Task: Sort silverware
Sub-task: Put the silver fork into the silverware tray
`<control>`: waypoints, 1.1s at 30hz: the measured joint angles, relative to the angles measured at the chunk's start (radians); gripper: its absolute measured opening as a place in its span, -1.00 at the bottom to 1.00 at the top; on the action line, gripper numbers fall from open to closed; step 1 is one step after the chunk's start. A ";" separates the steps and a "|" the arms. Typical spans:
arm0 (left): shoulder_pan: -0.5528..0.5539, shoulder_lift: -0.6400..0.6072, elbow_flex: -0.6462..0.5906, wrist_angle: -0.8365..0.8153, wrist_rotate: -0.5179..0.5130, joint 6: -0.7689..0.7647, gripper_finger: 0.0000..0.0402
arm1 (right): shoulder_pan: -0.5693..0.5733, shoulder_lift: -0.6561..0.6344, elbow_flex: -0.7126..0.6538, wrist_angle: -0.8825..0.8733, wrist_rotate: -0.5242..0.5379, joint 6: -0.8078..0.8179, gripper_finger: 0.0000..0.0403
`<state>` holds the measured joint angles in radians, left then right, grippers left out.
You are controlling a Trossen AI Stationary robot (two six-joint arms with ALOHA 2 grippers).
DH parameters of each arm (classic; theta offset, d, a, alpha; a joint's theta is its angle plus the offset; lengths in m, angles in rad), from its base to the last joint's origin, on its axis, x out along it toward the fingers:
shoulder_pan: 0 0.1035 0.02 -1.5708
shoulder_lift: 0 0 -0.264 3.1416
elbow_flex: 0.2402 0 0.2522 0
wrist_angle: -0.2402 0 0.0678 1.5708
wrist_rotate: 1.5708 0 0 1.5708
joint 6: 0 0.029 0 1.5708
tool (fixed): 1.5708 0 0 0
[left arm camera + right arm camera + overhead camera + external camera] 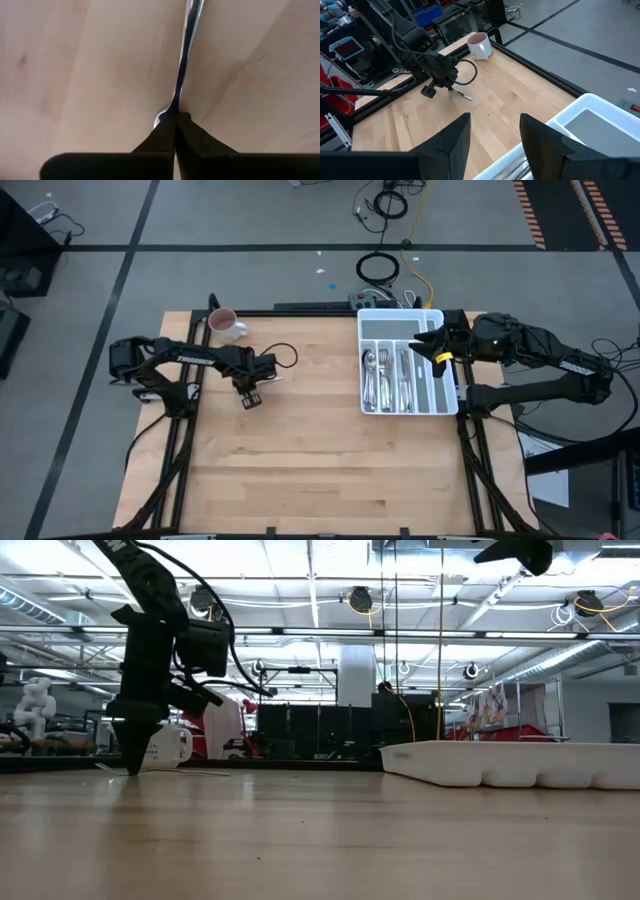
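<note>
I had the left gripper [252, 387] down on the wooden table [300, 460], on the left half, a little nearer than the white mug [225, 325] that stood close to the far left corner. Its fingers [165, 137] were shut tight on one slim shiny piece of silverware [182, 60] lying flat on the wood; they pinched it near one end, and the rest of the handle ran away from the fingertips across the boards. I could not tell whether that piece was a fork, a spoon or a knife. From table height the tips met the surface just in front of the mug.

The right gripper [432, 346] hung over the white cutlery tray [440, 405] on the right side of the table, near the tray's right edge. Its two fingers [455, 137] stood apart with nothing between them.

The sorted silverware [388, 378] lay in the tray's long compartments, packed side by side, mostly in the left and middle slots. The wide compartment along the tray's far end showed only its pale floor.
</note>
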<state>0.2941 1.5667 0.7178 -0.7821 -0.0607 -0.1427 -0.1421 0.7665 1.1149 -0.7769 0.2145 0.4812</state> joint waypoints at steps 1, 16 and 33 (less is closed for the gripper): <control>-0.001 -0.010 0.003 0.011 0.014 -0.001 -0.98 | 0.000 0.000 0.000 0.000 -0.001 -0.001 -0.20; -0.061 -0.079 0.249 -0.081 0.032 0.065 -0.99 | 0.000 0.001 0.000 0.000 -0.002 -0.025 -0.20; -0.008 -0.072 0.156 -0.097 0.105 0.262 -0.09 | 0.000 0.001 0.000 -0.003 -0.006 -0.032 -0.20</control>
<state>0.2859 1.4944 0.8742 -0.8794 0.0446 0.1192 -0.1421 0.7673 1.1149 -0.7799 0.2085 0.4496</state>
